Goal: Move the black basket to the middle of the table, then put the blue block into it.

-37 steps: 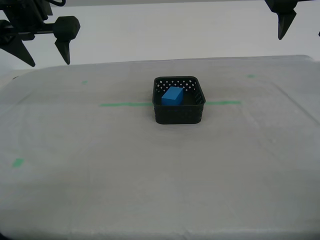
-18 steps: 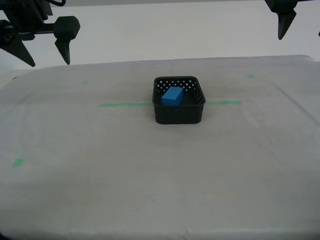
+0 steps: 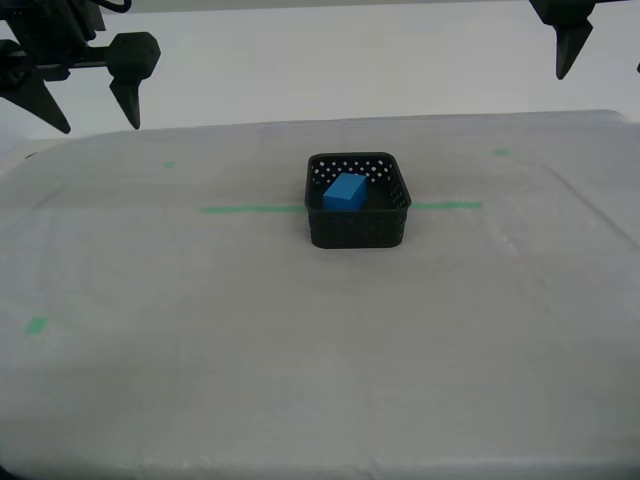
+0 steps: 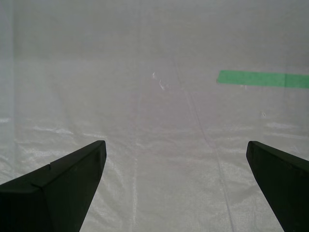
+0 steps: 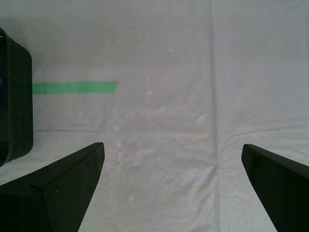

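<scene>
the blue block (image 3: 345, 191) sits inside the black basket (image 3: 358, 230) at mid worktop (image 3: 300, 350), on the green tape line (image 3: 250, 209). your first pincer (image 5: 171, 188) and second pincer (image 4: 174, 188) hang spread wide, empty.

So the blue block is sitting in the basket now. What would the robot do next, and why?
Probably nothing more with the objects; I would just keep both arms up and clear. The blue block lies inside the black basket, which stands near the middle of the table on the green tape line. My first hand and my second hand are open and hold nothing.
</scene>
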Robot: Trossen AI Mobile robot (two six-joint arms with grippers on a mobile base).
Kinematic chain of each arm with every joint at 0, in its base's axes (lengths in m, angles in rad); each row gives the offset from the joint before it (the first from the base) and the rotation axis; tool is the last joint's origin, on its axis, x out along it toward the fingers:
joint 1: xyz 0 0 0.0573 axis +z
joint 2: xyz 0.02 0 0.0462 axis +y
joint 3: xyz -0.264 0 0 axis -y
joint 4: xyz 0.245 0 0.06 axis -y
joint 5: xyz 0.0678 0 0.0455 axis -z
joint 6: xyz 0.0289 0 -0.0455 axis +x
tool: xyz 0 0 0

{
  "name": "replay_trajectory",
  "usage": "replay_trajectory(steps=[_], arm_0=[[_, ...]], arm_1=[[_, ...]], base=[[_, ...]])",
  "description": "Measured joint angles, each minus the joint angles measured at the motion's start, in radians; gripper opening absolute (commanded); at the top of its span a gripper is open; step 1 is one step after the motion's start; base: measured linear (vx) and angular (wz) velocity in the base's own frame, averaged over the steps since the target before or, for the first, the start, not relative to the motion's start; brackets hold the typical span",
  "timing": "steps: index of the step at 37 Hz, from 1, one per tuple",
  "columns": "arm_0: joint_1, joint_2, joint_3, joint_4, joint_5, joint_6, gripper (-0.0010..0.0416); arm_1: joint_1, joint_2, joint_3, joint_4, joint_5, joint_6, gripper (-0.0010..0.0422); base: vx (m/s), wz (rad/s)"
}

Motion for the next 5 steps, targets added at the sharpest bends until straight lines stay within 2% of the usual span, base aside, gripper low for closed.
replay_trajectory(steps=[5], arm_0=[[0.0, 0.0, 0.0, 0.0, 0.0, 0.0, 0.0398]], arm_1=[[0.0, 0.0, 0.0, 0.0, 0.0, 0.0, 0.04]], base=[[0.0, 0.0]])
